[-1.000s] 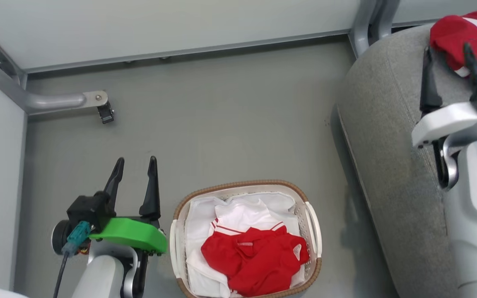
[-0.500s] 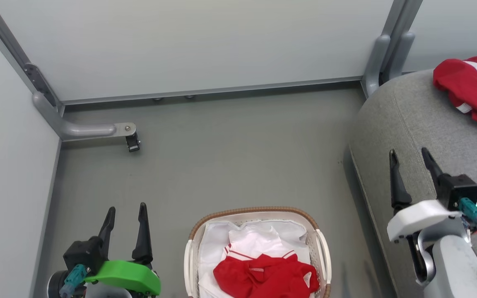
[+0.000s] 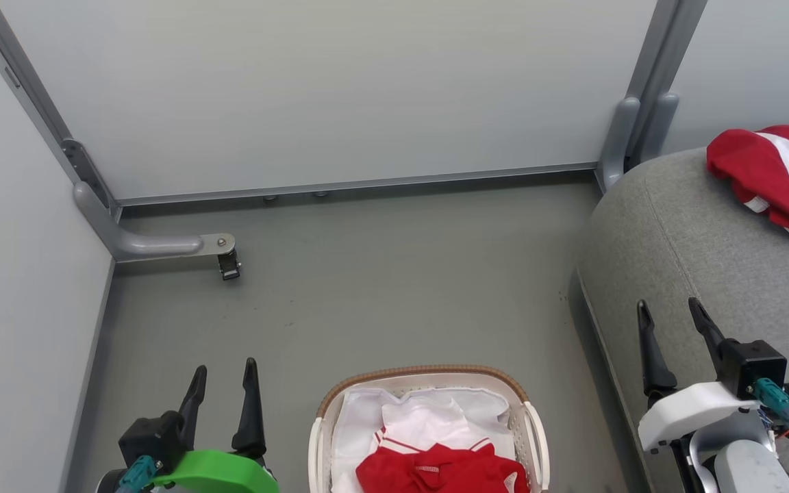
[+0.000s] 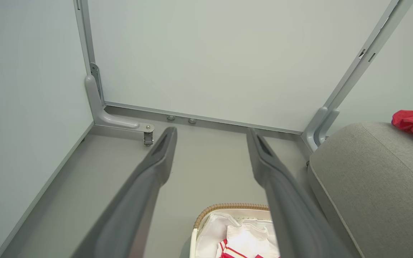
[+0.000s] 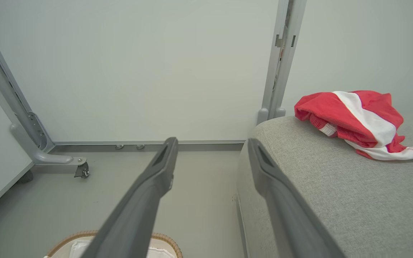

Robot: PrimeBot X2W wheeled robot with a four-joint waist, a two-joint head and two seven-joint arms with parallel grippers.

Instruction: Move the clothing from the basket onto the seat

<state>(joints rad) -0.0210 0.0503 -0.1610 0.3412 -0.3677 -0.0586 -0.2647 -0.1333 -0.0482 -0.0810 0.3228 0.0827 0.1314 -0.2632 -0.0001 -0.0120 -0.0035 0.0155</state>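
Since the head camera has tipped upward over the last second, everything sits lower in its view. That shift is the camera's, not the objects'.

Real change: the right jaws, which a second ago were up over the sofa (image 3: pixel 675 246) with their fingers (image 3: pixel 651 356) at the red garment lying there, are now drawn back near the sofa's front edge, well apart from that garment. They are spread wide and hold nothing.

The left jaws have drawn back a little relative to the basket (image 3: pixel 429 372). They are over the floor (image 3: pixel 381 274) just to its left, fingers (image 3: pixel 252 411) spread apart and empty.

Count:
- Garments, 2. One red-and-white jersey (image 3: pixel 764 171) lies crumpled on top of the sofa, towards its far end. The second jersey (image 3: pixel 435 472) lies inside the basket on the white liner (image 3: pixel 360 424), red part nearest the robot and white panel behind it.
- Basket, 1. It stands on the floor between the two arms, near the sofa's edge but not touching it.
- Sofa, 1.
- Jaws, 2 sets of two dark fingers each.
- Grey metal bracket (image 3: pixel 161 244) with a small caster, 1, at the far left corner of the floor.
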